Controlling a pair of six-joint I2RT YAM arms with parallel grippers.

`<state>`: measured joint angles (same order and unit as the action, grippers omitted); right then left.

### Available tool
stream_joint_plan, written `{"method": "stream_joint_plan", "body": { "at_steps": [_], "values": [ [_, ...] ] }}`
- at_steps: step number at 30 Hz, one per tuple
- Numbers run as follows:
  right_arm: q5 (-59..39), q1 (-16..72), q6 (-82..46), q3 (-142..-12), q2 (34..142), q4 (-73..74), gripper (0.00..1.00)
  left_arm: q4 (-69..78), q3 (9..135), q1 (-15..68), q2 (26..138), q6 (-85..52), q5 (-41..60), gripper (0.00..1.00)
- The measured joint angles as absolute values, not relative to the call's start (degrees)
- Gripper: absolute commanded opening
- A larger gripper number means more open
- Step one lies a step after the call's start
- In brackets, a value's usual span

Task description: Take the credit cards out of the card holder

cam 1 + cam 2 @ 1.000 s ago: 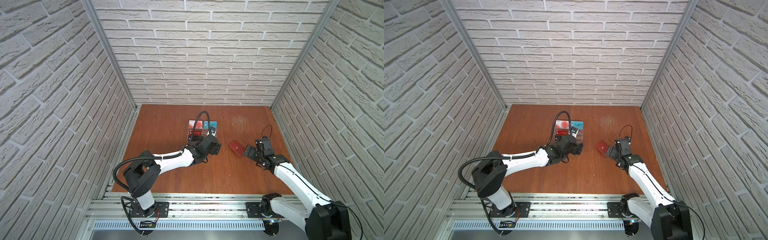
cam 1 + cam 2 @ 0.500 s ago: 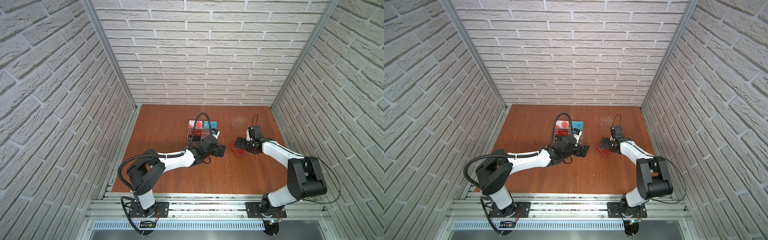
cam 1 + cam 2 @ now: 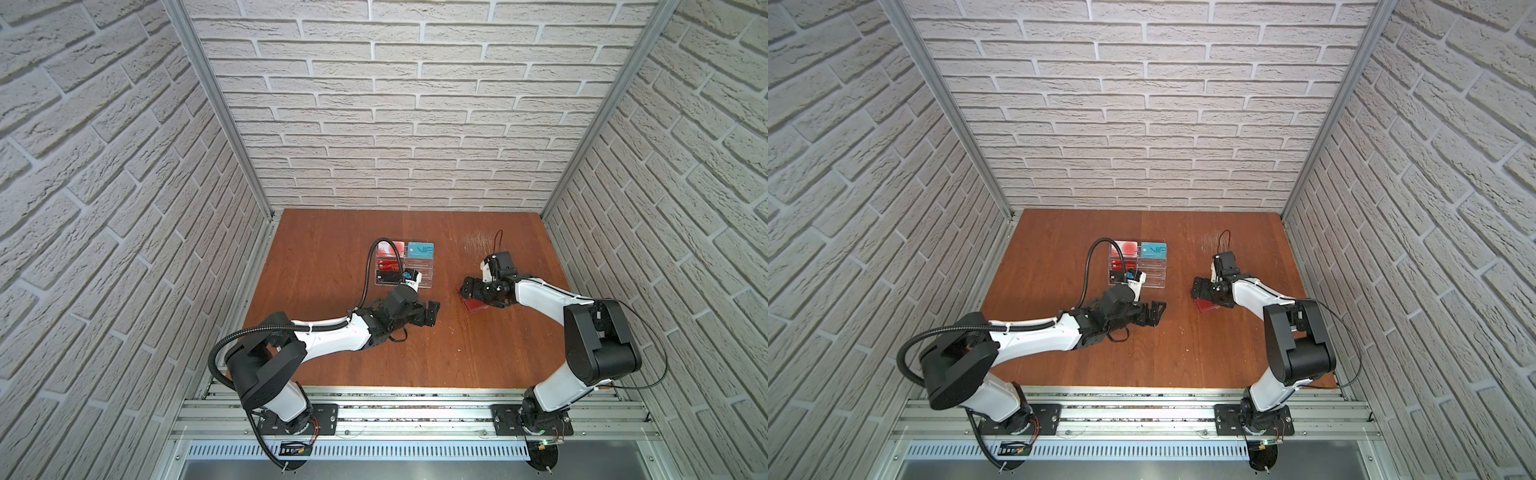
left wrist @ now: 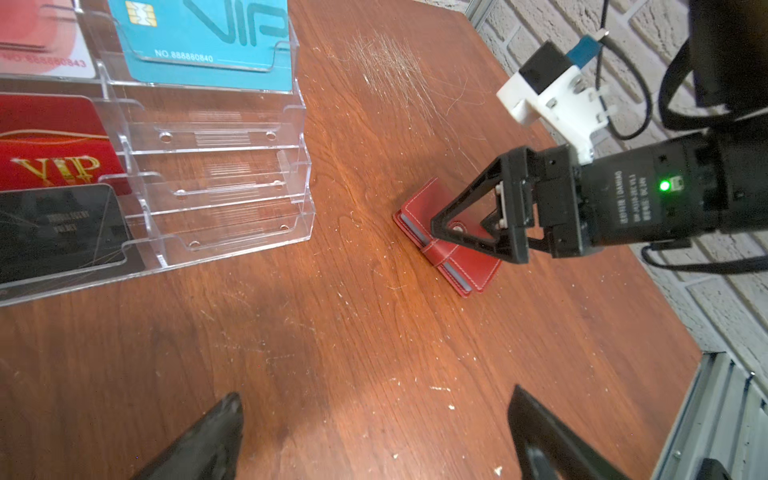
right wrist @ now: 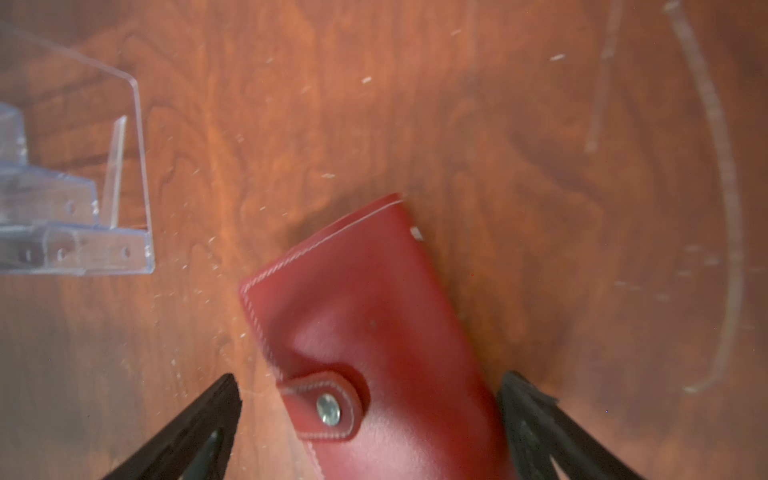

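As holder point(image 5: 374, 316) lies shut, R fingers point(image 5: 220, 403) straddle it.

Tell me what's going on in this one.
The right gripper is down over the closed red card holder on the table, jaws open to either side, not gripping it. Its snap tab is fastened, so nothing is out of it yet. The left gripper hangs open over the table beside the clear acrylic stand.

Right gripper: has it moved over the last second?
Yes. The right gripper has shifted left, toward the clear acrylic card stand. Its open jaws now flank the red card holder instead of sitting to its right.
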<state>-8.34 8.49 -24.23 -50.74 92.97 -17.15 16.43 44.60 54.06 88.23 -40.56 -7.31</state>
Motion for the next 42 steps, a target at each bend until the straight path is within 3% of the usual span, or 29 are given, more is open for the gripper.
{"method": "stream_joint_plan", "body": {
  "at_steps": [7, 14, 26, 42],
  "values": [
    [-11.00, 11.70, -24.99, -49.36, 92.58, -16.91, 0.97, 17.23, 43.53, 53.87, 87.68, -42.26, -7.20, 0.98],
    [-13.17, 6.85, -25.52, -50.26, 91.66, -17.06, 0.94, 17.06, 44.66, 51.90, 87.94, -42.28, -5.23, 0.98],
    [-13.17, 5.52, -25.67, -59.68, 101.21, -17.67, 0.86, 16.95, 48.05, 48.38, 90.39, -42.50, -0.47, 0.98],
    [-11.51, 17.82, -28.67, -54.78, 97.89, -16.86, 0.83, 17.04, 42.13, 48.36, 85.06, -44.69, -0.45, 0.98]
  ]
}}
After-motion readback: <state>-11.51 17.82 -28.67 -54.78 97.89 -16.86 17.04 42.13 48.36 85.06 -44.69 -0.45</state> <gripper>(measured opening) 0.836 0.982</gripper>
